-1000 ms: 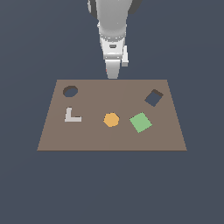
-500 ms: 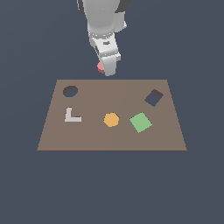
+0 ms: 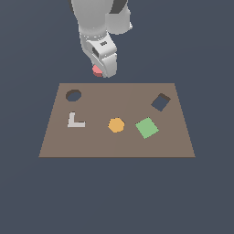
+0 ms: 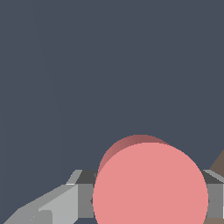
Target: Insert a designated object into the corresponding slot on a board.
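**Jaws grip pink disc above board's far edge**

Jaws of the white-and-grey robot gripper (image 3: pixel 99 69) are closed on a small pinkish-red round disc (image 3: pixel 97 70), held in the air just beyond the far edge of the large flat brown rectangular board (image 3: pixel 119 145), toward the exterior view's left. A good part of the disc shows at the left of the gripper's fingers in the exterior view. In the wrist view the pinkish-red round disc (image 4: pixel 151 183) fills the space between the grey fingers (image 4: pixel 57 203), which press against its two sides, with dark floor behind it and a corner of the brown board (image 4: pixel 219 164) just visible.

On the board, the dark roundish cut-out slot (image 3: pixel 73 95) lies open near the far corner at the exterior view's left, close to the held disc but not beneath it. A dark tilted square hole (image 3: pixel 160 102) sits near the far corner at the exterior view's right. Nearer the middle of the board lie a white L-shaped piece (image 3: pixel 74 121) on the exterior view's left, a small orange hexagon (image 3: pixel 116 124) at the centre and a green square (image 3: pixel 147 127) just beside it toward the exterior view's right, all three apart from one another and from both holes. The board rests on a plain dark grey floor (image 3: pixel 32 196).
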Robot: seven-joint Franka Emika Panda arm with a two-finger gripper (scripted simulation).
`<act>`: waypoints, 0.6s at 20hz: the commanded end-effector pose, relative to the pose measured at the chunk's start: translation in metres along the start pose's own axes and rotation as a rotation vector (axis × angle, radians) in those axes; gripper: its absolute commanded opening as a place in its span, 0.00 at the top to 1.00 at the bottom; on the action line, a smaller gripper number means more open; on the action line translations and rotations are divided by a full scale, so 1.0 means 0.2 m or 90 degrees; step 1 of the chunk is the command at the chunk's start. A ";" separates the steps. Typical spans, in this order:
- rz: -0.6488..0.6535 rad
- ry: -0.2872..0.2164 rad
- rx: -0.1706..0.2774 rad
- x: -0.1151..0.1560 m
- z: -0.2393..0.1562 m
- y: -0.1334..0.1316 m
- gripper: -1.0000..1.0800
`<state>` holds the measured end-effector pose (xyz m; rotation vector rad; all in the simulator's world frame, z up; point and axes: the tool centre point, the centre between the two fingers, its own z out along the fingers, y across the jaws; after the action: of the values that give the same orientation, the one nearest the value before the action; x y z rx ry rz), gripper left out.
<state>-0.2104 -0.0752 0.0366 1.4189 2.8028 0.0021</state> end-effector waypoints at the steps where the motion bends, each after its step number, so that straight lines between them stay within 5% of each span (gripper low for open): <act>1: -0.050 0.000 0.000 -0.05 0.00 -0.02 1.00; 12: -0.266 -0.001 0.000 -0.26 -0.01 -0.06 1.00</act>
<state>-0.1927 -0.1195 0.0379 0.8819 3.0143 0.0021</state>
